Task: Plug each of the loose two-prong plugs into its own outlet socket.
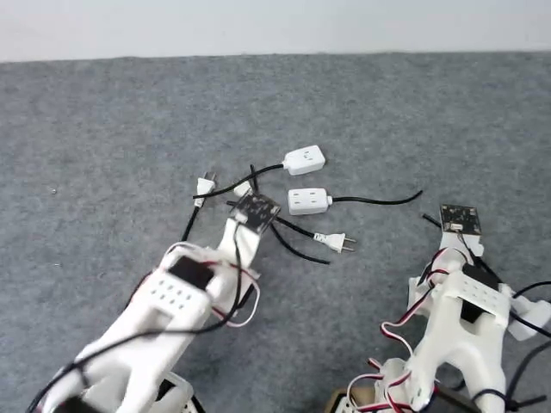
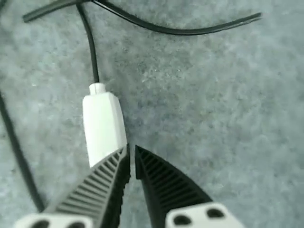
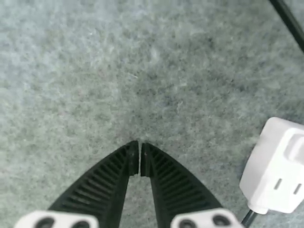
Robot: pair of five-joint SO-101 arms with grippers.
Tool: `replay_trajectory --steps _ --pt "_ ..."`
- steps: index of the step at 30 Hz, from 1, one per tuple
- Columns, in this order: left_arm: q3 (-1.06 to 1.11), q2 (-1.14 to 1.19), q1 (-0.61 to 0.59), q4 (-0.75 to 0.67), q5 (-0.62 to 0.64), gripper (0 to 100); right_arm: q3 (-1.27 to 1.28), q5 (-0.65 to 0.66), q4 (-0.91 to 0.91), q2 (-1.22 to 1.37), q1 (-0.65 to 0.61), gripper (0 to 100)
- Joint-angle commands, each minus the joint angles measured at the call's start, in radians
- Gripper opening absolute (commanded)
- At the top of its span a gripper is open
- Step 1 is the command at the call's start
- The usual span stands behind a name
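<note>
The left gripper [image 2: 131, 151] is almost shut and holds nothing. One finger sits right beside a white cord end [image 2: 102, 123] on the gray desk [image 2: 213, 104]. The right gripper [image 3: 140, 145] is shut and holds nothing, near a white socket [image 3: 278, 171].

The high camera is fixed overhead, looking down across the grey surface [image 1: 103, 129] toward a pale wall [image 1: 275, 26] along the top of the frame, with my left arm [image 1: 172, 301] entering at lower left and my right arm [image 1: 469, 318] at lower right. Each wrist camera rides just behind its own pincer, the left pincer [image 2: 132, 151] and the right pincer [image 3: 139, 145], looking down from very close to that same surface. My left wrist view shares the black cords [image 1: 263, 175] at the middle of the high frame.
</note>
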Motion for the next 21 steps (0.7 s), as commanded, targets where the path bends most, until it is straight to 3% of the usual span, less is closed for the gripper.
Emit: replay_trajectory --steps 1,17,21 --pt "-0.081 0.124 -0.029 -0.061 0.011 1 -0.009 0.012 -0.015 -0.022 -0.013 1.2" --pt "-0.128 0.152 -0.244 -0.110 -0.002 1 -0.009 0.014 -0.015 -0.022 -0.013 1.2" --pt "-0.136 0.152 -0.269 -0.110 -0.071 1 -0.009 0.014 -0.015 -0.022 -0.013 1.2"
